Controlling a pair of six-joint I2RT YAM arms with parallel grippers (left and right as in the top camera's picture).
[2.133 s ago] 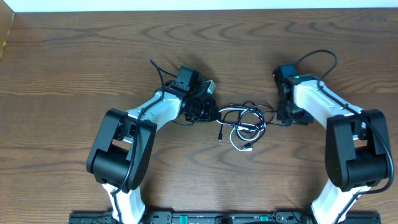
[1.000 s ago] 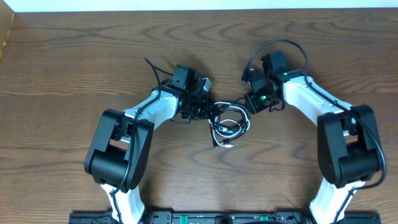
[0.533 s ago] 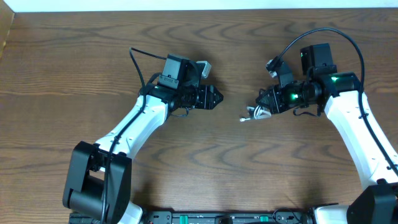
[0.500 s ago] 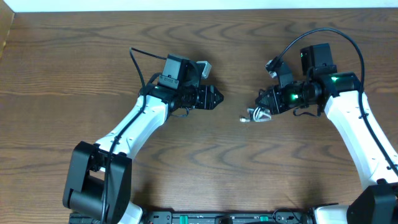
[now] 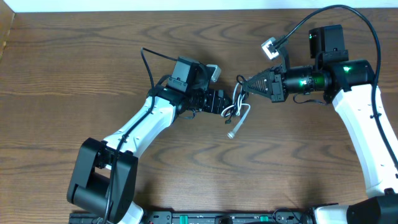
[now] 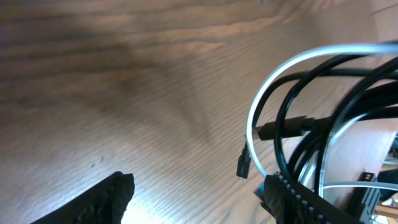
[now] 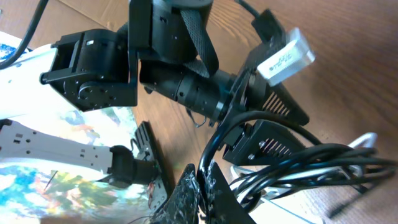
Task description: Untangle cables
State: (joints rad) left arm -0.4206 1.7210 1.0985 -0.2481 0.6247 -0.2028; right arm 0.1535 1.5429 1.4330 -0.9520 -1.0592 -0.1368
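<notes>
The right pincer (image 5: 242, 84) is pinching the black and white cables (image 5: 236, 111) over the counter (image 5: 186, 174). The left wrist view is showing the left pincer (image 6: 198, 185) spread, with the cables beside one finger (image 6: 293, 200).

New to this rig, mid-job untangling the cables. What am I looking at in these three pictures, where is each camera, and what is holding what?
Two white robot arms, the left arm and the right arm, work at a wooden table. The wide picture comes from a fixed camera overhead. The other two come from a camera on each wrist, looking past that arm's own pincer. The cables, thin black and white cords looped together, sit between the two pincers. The right pincer is shut on the cables; its view shows them running out from its fingertips. The left pincer stands open, gripping nothing; its view shows the loops close by one finger.
</notes>
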